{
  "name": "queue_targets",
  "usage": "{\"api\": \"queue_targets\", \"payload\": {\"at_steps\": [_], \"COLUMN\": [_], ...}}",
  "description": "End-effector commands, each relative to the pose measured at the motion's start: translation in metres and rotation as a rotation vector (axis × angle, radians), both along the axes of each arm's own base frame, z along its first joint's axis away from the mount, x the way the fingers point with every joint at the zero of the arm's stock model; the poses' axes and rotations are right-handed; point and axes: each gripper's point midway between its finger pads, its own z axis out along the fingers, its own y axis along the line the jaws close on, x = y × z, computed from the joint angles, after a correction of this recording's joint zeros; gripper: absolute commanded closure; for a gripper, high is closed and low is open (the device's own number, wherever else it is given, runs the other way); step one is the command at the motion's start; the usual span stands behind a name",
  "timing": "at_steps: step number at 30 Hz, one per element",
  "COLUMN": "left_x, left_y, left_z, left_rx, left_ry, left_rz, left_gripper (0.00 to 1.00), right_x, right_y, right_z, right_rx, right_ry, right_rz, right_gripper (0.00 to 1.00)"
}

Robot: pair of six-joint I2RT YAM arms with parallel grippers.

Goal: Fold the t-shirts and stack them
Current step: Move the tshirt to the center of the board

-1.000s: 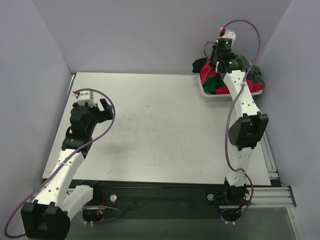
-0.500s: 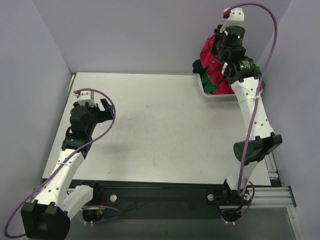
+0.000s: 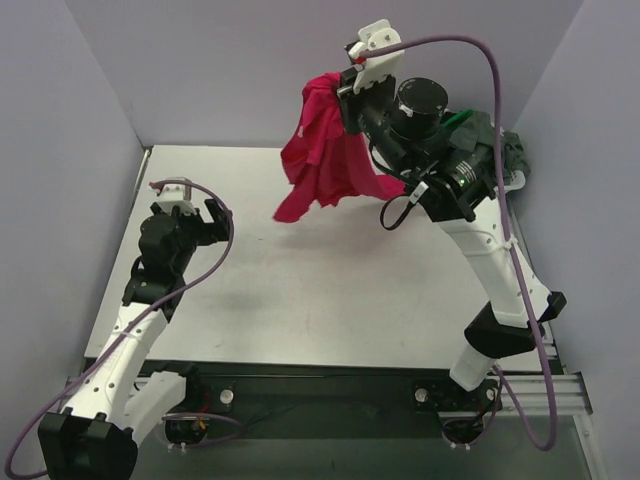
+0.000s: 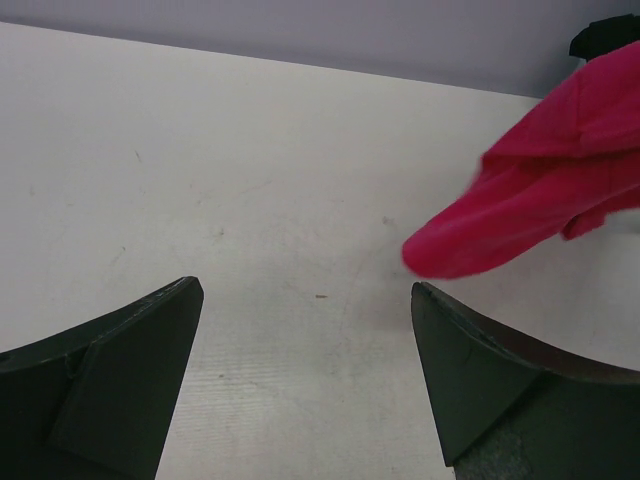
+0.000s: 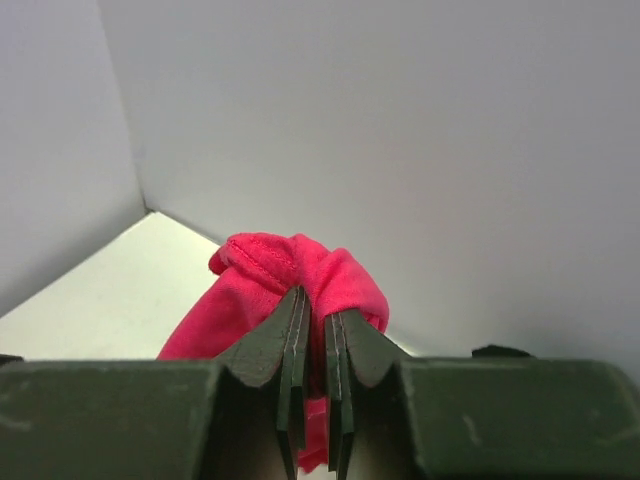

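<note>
- From the top view, the right gripper (image 3: 344, 98) is raised high over the far side of the table (image 3: 330, 300), with the crimson t-shirt (image 3: 325, 160) hanging from it in a loose bunch, clear of the surface.
- The right wrist view shows what the top view cannot. The jaws are pressed together on a fold of the crimson t-shirt (image 5: 265, 280), and cloth bulges above the right gripper (image 5: 315, 322) (only a thin strip shows between the pads).
- The left wrist view catches the shirt's lowest lobe (image 4: 530, 215) dangling above the table (image 4: 250, 150). The left gripper (image 4: 305, 288) frames it with jaws wide apart and nothing between them.
- From above, the left gripper (image 3: 214, 222) is held well above the table's left side, well apart from the shirt.
- The other t-shirts (image 3: 497, 140), a dark heap with some green, lie at the far right corner behind the right arm.
</note>
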Motion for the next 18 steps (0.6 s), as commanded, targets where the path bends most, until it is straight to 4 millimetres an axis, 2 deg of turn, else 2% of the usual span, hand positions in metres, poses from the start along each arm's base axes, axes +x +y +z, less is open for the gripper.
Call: {"api": "queue_targets", "payload": {"at_steps": [1,3,5,7,8,10,13,14,16,17,18], "left_x": [-0.005,-0.006,-0.006,-0.003,-0.001,0.001,0.005,0.006,0.007,0.006,0.007], "left_y": [-0.003,-0.003,-0.004,-0.005,-0.005,-0.011,-0.013,-0.014,-0.012,-0.014,-0.013], "left_z": [0.028,0.03,0.028,0.026,0.026,0.021,0.016,0.015,0.012,0.012,0.012], "left_rx": [-0.01,-0.017,-0.021,-0.023,-0.025,-0.029,-0.032,-0.031,-0.027,-0.022,-0.015], "left_ry": [-0.092,-0.106,-0.107,-0.099,-0.1,-0.084,-0.071,-0.066,-0.061,-0.057,-0.057], "left_rz": [-0.022,-0.022,-0.024,-0.026,-0.025,-0.052,-0.059,-0.059,-0.043,-0.048,-0.032], "left_gripper": [0.03,0.03,0.03,0.03,0.03,0.03,0.03,0.03,0.03,0.04,0.04], "right_x": [-0.052,-0.071,-0.078,-0.078,-0.073,-0.063,-0.033,-0.009,0.014,0.033,0.047], "right_y": [-0.013,-0.004,-0.002,-0.001,0.002,-0.001,-0.004,-0.015,-0.033,-0.056,-0.067], "right_z": [0.085,0.095,0.095,0.092,0.079,0.069,0.03,0.003,-0.028,-0.046,-0.084], "right_rx": [0.123,0.139,0.151,0.163,0.143,0.139,0.125,0.113,0.136,0.197,0.186], "right_ry": [-0.207,-0.227,-0.223,-0.213,-0.191,-0.176,-0.085,-0.028,0.047,0.104,0.176], "right_rz": [0.048,0.105,0.126,0.128,0.118,0.069,-0.015,-0.067,-0.129,-0.202,-0.253], "right_gripper": [1.0,1.0,1.0,1.0,1.0,1.0,1.0,1.0,1.0,1.0,1.0]}}
